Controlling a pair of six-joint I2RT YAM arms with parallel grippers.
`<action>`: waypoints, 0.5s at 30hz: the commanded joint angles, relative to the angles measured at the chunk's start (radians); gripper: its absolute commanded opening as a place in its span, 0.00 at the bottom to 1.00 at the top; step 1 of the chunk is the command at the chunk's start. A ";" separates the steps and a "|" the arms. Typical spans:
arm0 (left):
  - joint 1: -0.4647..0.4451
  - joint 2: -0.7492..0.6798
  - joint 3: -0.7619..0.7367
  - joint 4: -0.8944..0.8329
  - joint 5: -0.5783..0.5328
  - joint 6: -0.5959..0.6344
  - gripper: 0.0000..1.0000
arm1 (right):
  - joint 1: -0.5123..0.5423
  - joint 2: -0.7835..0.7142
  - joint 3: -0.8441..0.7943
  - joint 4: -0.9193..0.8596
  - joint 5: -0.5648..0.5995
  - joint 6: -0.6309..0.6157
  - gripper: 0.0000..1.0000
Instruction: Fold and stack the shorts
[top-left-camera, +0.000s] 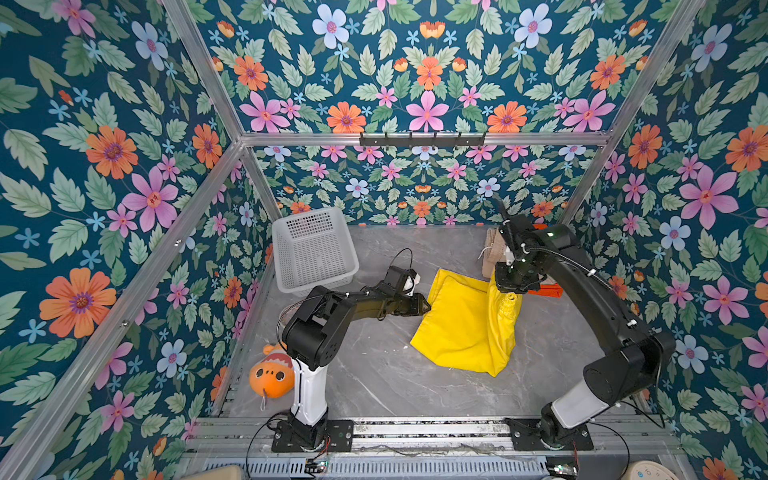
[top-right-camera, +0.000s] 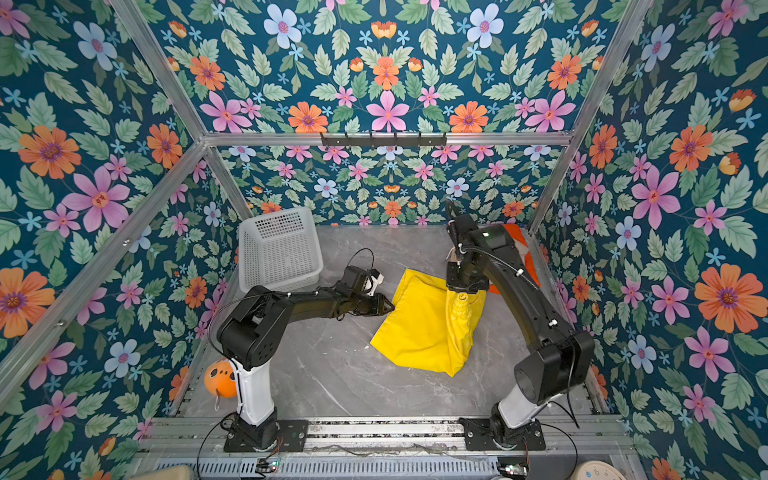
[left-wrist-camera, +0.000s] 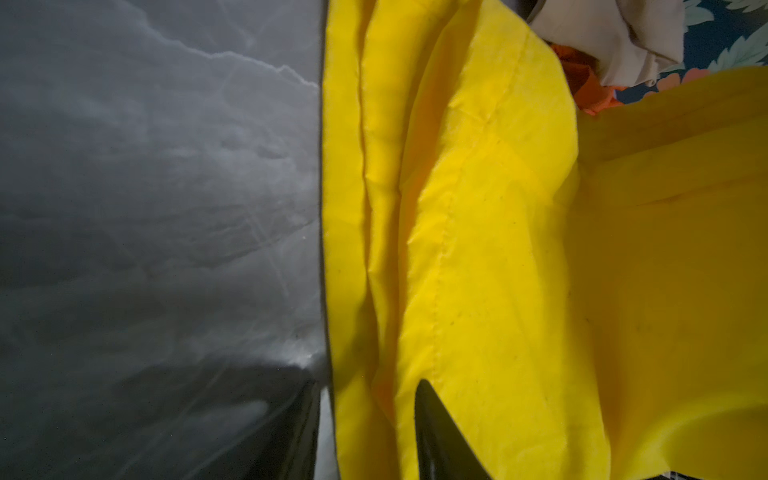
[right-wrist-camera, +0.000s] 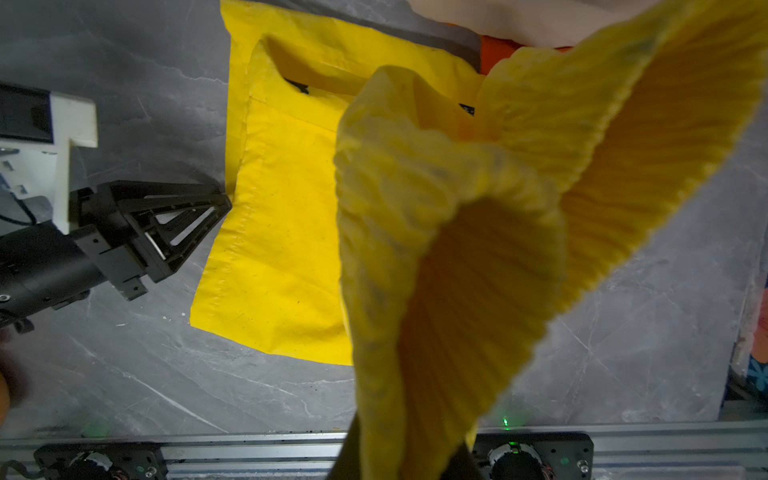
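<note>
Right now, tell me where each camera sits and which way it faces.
Top views: overhead, behind the arm bases, looking down at the table; both arms show, left gripper and right gripper at the yellow shorts.
Left wrist: low, looking along the shorts' edge; its own fingers show.
Right wrist: raised, looking down past the held waistband; left gripper shows.
Shared: every view sees the yellow shorts.

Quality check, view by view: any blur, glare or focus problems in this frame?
In both top views: even light, sharp, yellow shorts crisp. Left wrist view: dim, table soft with a small glare patch, near finger a dark blur. Right wrist view: lifted waistband looms large, out of focus, while the left gripper and flat cloth behind are sharp.
</note>
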 joint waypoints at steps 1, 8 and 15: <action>0.000 0.017 -0.011 -0.013 -0.004 -0.028 0.32 | 0.063 0.084 0.050 -0.034 0.055 0.052 0.12; 0.000 0.025 -0.014 0.004 -0.002 -0.030 0.25 | 0.185 0.278 0.151 0.020 -0.029 0.083 0.13; 0.000 0.021 -0.014 0.001 -0.014 -0.027 0.24 | 0.242 0.410 0.184 0.106 -0.134 0.113 0.18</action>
